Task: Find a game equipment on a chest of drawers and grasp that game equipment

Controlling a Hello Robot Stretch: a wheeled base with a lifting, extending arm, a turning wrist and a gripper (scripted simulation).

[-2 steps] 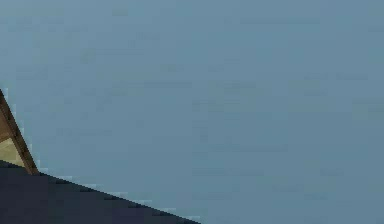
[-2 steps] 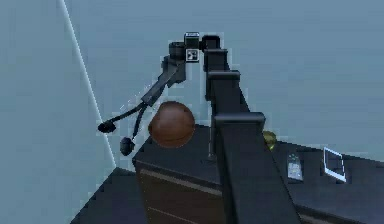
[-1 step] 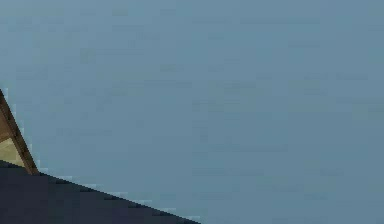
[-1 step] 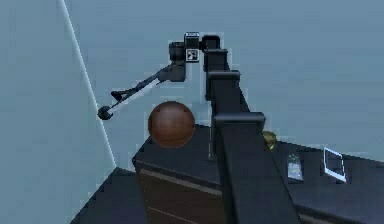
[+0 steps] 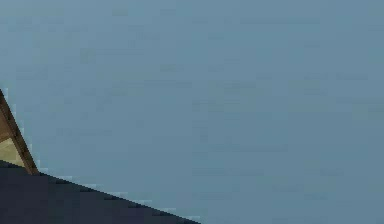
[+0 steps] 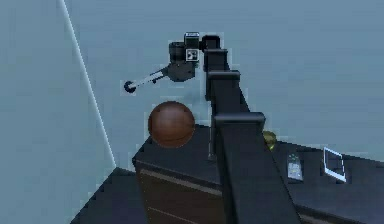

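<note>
- While the arm [image 6: 240, 135] is reaching out across the chest of drawers [image 6: 165, 195], the search seems to be over. A round brown-orange ball [image 6: 171, 124], which fits the game equipment asked for, is sitting on the dark top near its left end in the arm side view, close to the front corner.
- The gripper [image 6: 133, 85] is showing against the bare blue-grey wall [image 6: 310, 50], higher in the picture than the ball and slightly to its left.
- With only wall behind its far end, it is holding nothing; how wide its fingers are standing cannot be told.
- The step in hand, as I am judging it, is lining up for the grasp.
- Whether the gripper is hanging right above the ball or farther out past it cannot be told.
- The next move is likely calling for bringing the gripper down and centring it on the ball's widest part. A round ball this near the edge could be rolling off at an off-centre nudge.
- A remote [image 6: 294, 167] and a phone [image 6: 334, 163] are lying toward the right end of the top, well apart from the ball, so they are not getting in the way.
- Ahead, the forward view is showing the same wall colour and a dark surface [image 5: 60, 200] at its lower left corner.
</note>
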